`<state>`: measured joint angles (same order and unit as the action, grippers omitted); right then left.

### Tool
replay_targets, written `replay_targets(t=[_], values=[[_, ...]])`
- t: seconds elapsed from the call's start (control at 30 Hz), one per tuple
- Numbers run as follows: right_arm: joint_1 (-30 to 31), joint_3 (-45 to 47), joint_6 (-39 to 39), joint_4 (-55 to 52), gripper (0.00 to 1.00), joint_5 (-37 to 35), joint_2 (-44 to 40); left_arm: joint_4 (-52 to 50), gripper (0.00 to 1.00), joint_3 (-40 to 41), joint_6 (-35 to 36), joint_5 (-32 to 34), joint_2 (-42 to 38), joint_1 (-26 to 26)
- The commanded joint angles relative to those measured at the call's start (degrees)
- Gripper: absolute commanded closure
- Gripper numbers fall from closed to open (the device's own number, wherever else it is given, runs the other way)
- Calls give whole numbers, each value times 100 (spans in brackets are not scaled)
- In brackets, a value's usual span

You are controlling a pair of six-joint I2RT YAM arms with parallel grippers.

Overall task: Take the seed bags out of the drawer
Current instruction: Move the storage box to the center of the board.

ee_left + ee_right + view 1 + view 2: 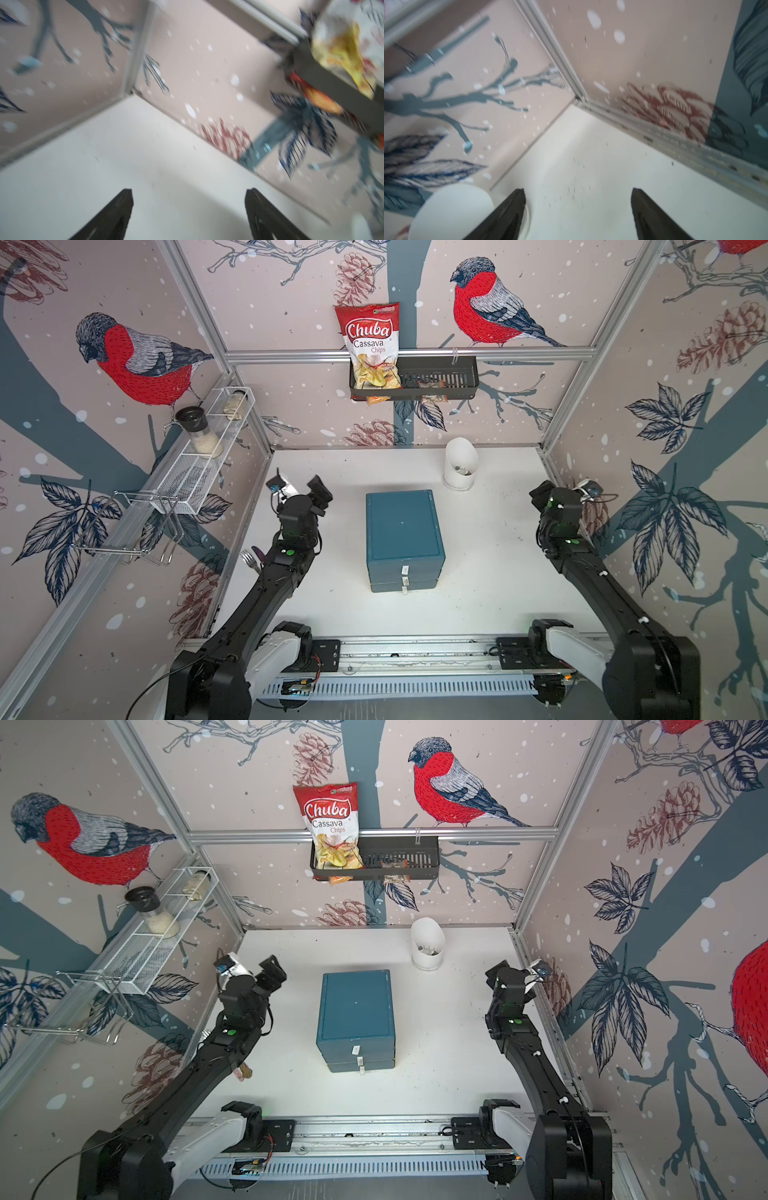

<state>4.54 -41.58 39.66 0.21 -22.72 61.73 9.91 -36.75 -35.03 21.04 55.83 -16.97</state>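
Observation:
A blue chest of drawers (401,526) (355,1004) stands mid-table, its stacked drawer fronts (403,574) pushed in, each with a small white tab. The seed bags are hidden. My left gripper (318,489) (272,969) hovers left of the chest, raised and aimed at the back left corner. In the left wrist view it (189,192) is open over bare table. My right gripper (540,493) (496,971) is up near the right wall, well clear of the chest. In the right wrist view it (578,192) is open with nothing between its fingers.
A white slant-topped cup (460,464) (452,209) stands behind the chest. A black wall basket (457,373) holds a red Chuba chips bag (370,339) and small packets. A white wire shelf (199,472) with jars lines the left wall. A fork (249,560) lies by the left arm.

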Motion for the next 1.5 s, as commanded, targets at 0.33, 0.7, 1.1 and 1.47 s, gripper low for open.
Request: replay_targets(t=[0.33, 0.7, 1.1, 1.47], values=[[5415, -4038, 1710, -5809, 47, -1175, 742, -3205, 29, -2247, -58, -1272, 312, -2188], [8393, -5500, 2751, -6937, 46, -1276, 2875, -4353, 36, -2073, -533, -1943, -95, -2196], [7661, -4735, 2690, -5980, 52, -321, 3213, -3760, 46, -1248, -851, -2519, -61, -2196], [6875, -4494, 2212, -5612, 79, -189, 3169, -3225, 56, -1468, -533, -1983, 729, -2179]])
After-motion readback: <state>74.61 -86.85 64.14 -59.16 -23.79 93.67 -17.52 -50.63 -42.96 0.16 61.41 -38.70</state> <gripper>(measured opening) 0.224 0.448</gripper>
